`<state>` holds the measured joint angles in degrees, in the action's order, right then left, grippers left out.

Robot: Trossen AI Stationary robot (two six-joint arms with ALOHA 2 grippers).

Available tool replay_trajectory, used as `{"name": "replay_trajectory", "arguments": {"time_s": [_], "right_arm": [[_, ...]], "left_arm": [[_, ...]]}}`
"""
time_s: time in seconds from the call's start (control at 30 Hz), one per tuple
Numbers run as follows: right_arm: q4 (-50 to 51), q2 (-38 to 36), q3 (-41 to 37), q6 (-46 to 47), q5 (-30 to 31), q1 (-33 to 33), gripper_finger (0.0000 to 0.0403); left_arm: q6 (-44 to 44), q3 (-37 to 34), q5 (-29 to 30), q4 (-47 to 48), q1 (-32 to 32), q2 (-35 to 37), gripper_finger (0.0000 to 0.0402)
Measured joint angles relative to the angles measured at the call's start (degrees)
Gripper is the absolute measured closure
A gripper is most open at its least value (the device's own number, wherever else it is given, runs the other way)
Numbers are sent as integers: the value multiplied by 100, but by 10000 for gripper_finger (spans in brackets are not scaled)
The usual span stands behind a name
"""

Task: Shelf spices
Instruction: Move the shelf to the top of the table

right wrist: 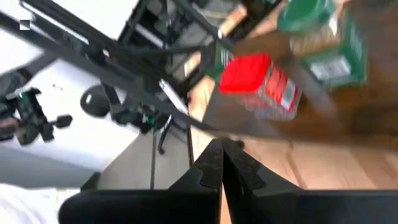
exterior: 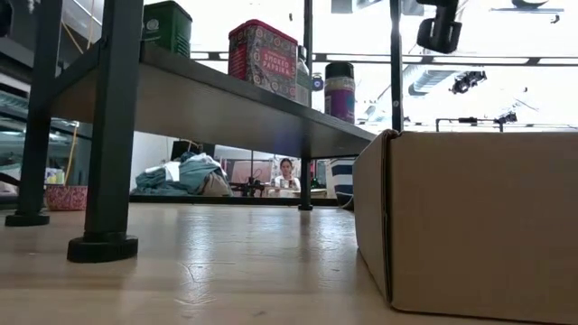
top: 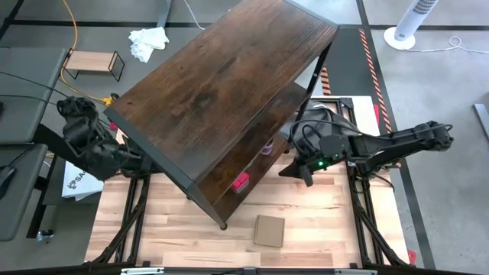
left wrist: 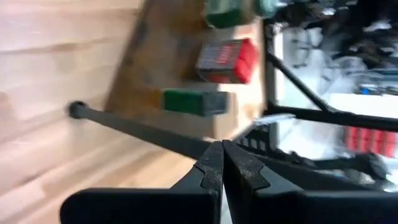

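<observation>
From above, the shelf's (top: 221, 99) top board hides most of the spices; only a red box (top: 241, 182) and a purple lid (top: 267, 149) peek out at the lower tier's edge. In the low view the green tin's top is just under the picture's top edge, and the cardboard box (exterior: 470, 221) runs off the right side and blocks the tabletop (exterior: 226, 271) behind it. A person (exterior: 287, 173) far behind is too small to tell much. Both wrist views are blurred, so the labels on the red container (right wrist: 258, 84) and green-lidded jar (right wrist: 311, 18) cannot be read.
</observation>
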<state>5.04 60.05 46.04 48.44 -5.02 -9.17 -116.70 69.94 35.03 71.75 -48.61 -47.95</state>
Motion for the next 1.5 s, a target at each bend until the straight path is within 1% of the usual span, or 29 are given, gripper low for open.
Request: {"name": "replay_trajectory", "arguments": {"time_s": [0.13, 0.2, 0.23, 0.27, 0.37, 0.5, 0.57, 0.67, 0.73, 0.83, 0.9, 1.07, 1.13, 1.2, 1.27, 1.4, 1.47, 1.5], "right_arm": [[-17, -1, 0, -3, 178, 17, 402], [-19, -4, 0, 14, 165, 17, 402], [-19, -4, 0, 15, 154, 16, 402], [-19, -4, 0, 15, 153, 17, 402], [-18, -4, 0, -4, 149, 15, 402], [-18, -4, 0, -106, 190, 17, 402], [-18, -4, 0, -221, 264, 17, 402], [-18, -4, 0, -355, 394, 17, 402], [-18, -4, 0, -371, 529, 17, 402], [-18, -4, 0, -367, 606, 17, 402], [-18, -4, 0, -367, 610, 22, 402], [-18, -4, 0, -287, 510, 139, 402], [-18, -4, 0, -296, 426, 188, 402], [-18, -15, 0, -346, 200, 221, 402], [-22, -17, 0, -387, -68, 216, 402], [-20, -17, 0, -685, -522, 217, 402], [-20, -17, 0, -746, -584, 216, 402], [-20, -17, 0, -768, -581, 216, 402]], "left_arm": [[-435, -3, 253, 558, -197, -56, 402], [-485, -3, 169, 607, -336, -57, 402], [-509, -3, 16, 602, -413, -54, 401], [-476, -3, -260, 557, -509, -45, 401], [-144, 2, -1275, 149, -830, -118, 401], [174, 6, -2429, -559, -1258, -620, 401], [156, 0, -2798, -725, -1423, -987, 401], [217, -1, -2896, -1022, -1541, -1494, 401], [307, -3, -2757, -1343, -1508, -1802, 402], [500, -1, -2414, -2111, -1375, -2151, 402], [682, -1, -2294, -2585, -1236, -2376, 402], [1167, 1, -1864, -3900, -674, -2877, 401], [1238, 1, -1636, -4261, -432, -3093, 401], [1007, 0, -1278, -4433, -234, -3260, 401], [630, 1, -741, -4437, -183, -3398, 401], [-614, -1, 590, -3952, -347, -3554, 401], [-1269, 1, 1253, -3586, -418, -3601, 401], [-1417, 1, 1479, -3410, -405, -3627, 401]]}}
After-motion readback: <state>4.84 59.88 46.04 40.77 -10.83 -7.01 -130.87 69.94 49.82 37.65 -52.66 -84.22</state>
